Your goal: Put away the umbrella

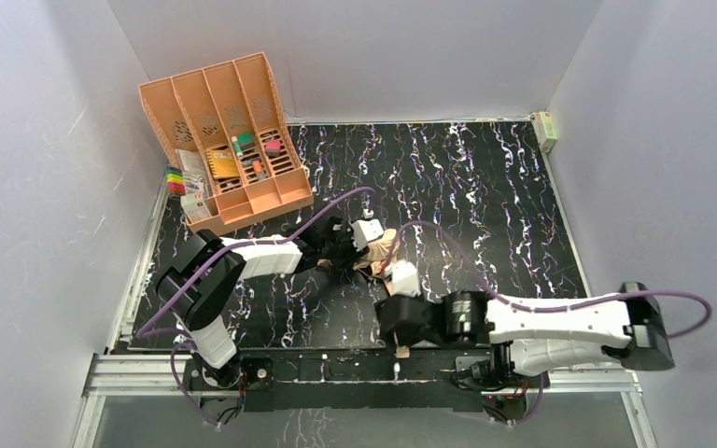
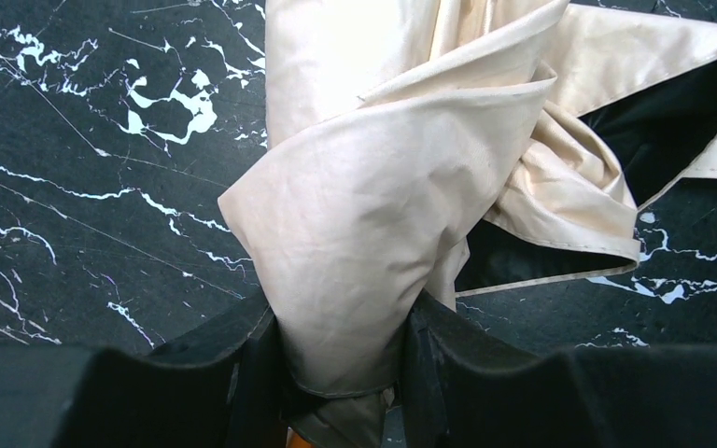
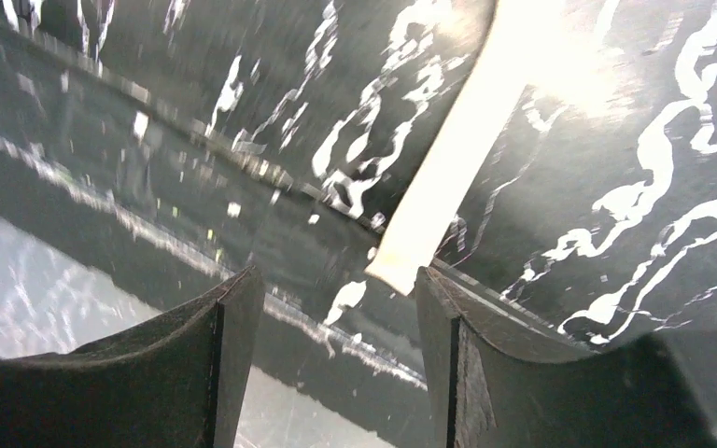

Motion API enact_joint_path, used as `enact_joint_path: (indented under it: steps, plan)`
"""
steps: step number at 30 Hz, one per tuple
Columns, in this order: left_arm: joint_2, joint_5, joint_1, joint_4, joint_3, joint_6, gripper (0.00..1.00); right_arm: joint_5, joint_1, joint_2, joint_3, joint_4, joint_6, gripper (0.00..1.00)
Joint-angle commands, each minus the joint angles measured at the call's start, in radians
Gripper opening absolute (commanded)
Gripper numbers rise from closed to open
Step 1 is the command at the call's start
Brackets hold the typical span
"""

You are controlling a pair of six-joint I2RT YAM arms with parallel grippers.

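Observation:
The umbrella (image 1: 380,250) is a crumpled pale peach-beige bundle lying near the middle of the black marbled table. In the left wrist view its fabric (image 2: 383,187) fills the middle and upper right of the frame, with dark lining showing at the right. My left gripper (image 2: 341,373) is shut on a bunched fold of that fabric. A flat beige strap (image 3: 457,159) runs from the umbrella toward the table's near edge. My right gripper (image 3: 336,308) stands open at that edge, nothing between its fingers. The strap's loose end lies just beyond the right fingertip (image 3: 439,299), apart from the jaws.
An orange-peach slotted organizer (image 1: 229,140) with small stationery stands at the back left. A small pale box (image 1: 546,131) sits at the back right corner. The metal rail (image 1: 355,369) runs along the near edge under my right gripper (image 1: 398,338). White walls enclose the table.

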Motion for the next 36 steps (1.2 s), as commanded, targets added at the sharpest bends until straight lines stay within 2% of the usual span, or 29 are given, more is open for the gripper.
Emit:
enact_joint_path:
  steps: [1, 4, 8, 13, 21, 22, 25, 30, 36]
  plan:
    - [-0.009, -0.049, -0.006, -0.021, -0.058, 0.046, 0.00, -0.055, -0.226, -0.136, -0.073, 0.070, -0.050, 0.68]
    - [-0.030, -0.059, -0.009, 0.008, -0.082, 0.061, 0.00, -0.164, -0.470, -0.173, -0.094, 0.131, -0.170, 0.70]
    - [-0.056, -0.066, -0.019, 0.051, -0.122, 0.095, 0.00, -0.339, -0.743, -0.126, -0.070, 0.234, -0.355, 0.76]
    - [-0.073, -0.077, -0.036, 0.083, -0.150, 0.158, 0.00, -0.535, -0.981, 0.008, 0.016, 0.369, -0.602, 0.89]
    - [-0.032, -0.114, -0.066, 0.133, -0.135, 0.232, 0.00, -0.652, -1.021, 0.216, 0.121, 0.624, -0.966, 0.88]
    - [-0.024, -0.130, -0.076, 0.142, -0.137, 0.245, 0.00, -0.689, -1.032, 0.234, 0.129, 0.645, -1.002, 0.88]
    - [-0.003, -0.197, -0.110, 0.175, -0.153, 0.293, 0.00, -0.957, -1.102, 0.297, 0.151, 0.667, -1.167, 0.87]
    - [0.022, -0.313, -0.169, 0.260, -0.201, 0.356, 0.00, -1.255, -1.150, 0.442, 0.280, 0.441, -1.419, 0.86]
    - [0.055, -0.407, -0.222, 0.350, -0.246, 0.442, 0.00, -1.334, -1.150, 0.609, 0.443, 0.230, -1.602, 0.88]
